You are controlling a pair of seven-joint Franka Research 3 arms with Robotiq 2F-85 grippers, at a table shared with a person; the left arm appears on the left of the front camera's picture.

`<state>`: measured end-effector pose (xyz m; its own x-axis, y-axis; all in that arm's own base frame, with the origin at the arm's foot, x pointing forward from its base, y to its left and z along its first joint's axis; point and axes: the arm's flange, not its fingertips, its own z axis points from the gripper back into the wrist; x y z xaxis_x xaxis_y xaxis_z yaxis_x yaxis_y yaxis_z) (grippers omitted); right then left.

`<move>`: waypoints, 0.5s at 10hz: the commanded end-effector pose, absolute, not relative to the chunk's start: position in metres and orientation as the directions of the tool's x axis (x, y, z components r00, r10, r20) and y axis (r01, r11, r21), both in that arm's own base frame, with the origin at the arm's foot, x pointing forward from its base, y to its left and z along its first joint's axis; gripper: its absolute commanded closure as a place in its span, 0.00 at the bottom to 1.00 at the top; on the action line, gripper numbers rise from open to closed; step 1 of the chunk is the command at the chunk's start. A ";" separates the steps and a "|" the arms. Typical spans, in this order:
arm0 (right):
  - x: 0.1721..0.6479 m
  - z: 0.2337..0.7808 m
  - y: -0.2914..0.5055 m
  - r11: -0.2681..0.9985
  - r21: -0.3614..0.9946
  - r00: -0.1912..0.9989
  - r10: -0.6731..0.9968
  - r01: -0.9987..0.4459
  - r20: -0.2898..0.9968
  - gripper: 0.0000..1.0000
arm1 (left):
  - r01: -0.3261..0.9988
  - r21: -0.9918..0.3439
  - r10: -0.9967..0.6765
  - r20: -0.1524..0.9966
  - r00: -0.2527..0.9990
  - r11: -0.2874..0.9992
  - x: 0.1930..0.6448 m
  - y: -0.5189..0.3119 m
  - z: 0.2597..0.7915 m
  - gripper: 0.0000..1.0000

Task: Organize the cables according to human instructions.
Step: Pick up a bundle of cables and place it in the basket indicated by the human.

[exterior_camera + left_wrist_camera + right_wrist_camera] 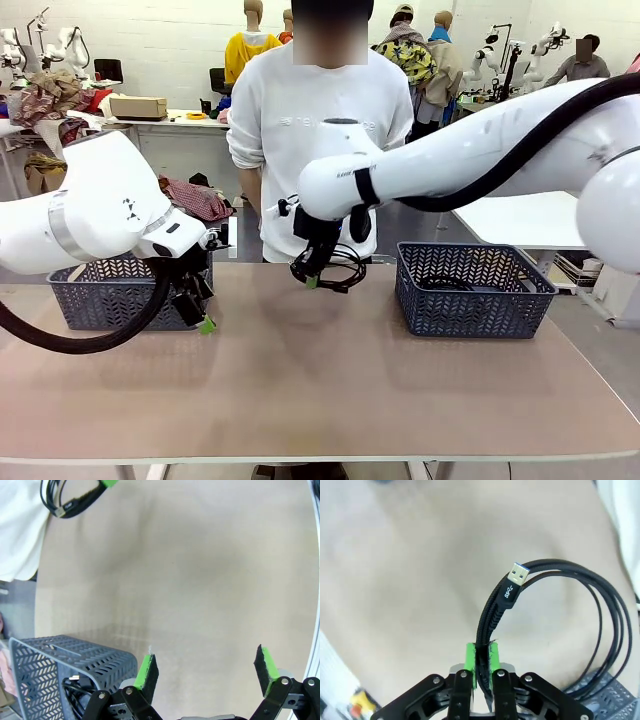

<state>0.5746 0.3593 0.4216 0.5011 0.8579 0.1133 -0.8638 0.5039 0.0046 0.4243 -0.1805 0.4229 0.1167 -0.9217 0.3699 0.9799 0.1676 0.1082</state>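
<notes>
Above the tan table (330,380), right gripper (482,664) clamped on coiled cable (580,625); left gripper (207,672) wide, empty.

My table (330,400): tan top, pale edge. Far wall (170,40) white. Far left, cluttered bench (150,122) with cardboard box (138,106). Right, white table (530,220); grey floor (600,330) beyond.
</notes>
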 end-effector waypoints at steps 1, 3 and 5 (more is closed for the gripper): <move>0.565 0.445 0.323 0.385 0.031 0.386 0.921 -0.923 0.050 1.00 | 0.979 0.108 -0.921 0.371 0.120 0.171 0.425 -0.178 0.424 0.00; 0.559 0.475 0.287 0.278 0.016 0.279 0.960 -0.960 0.040 1.00 | 0.979 0.108 -0.921 0.371 0.120 0.171 0.425 -0.178 0.424 0.00; 0.559 0.496 0.250 0.213 0.012 0.213 0.976 -0.977 0.035 1.00 | 0.979 0.108 -0.921 0.371 0.120 0.171 0.425 -0.178 0.424 0.00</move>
<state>0.5675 0.2691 0.4958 0.2552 0.9667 0.0186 -0.9669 0.2551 0.0064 0.4243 -0.1804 0.4228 0.1169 -0.9217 0.3699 0.9799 0.1677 0.1082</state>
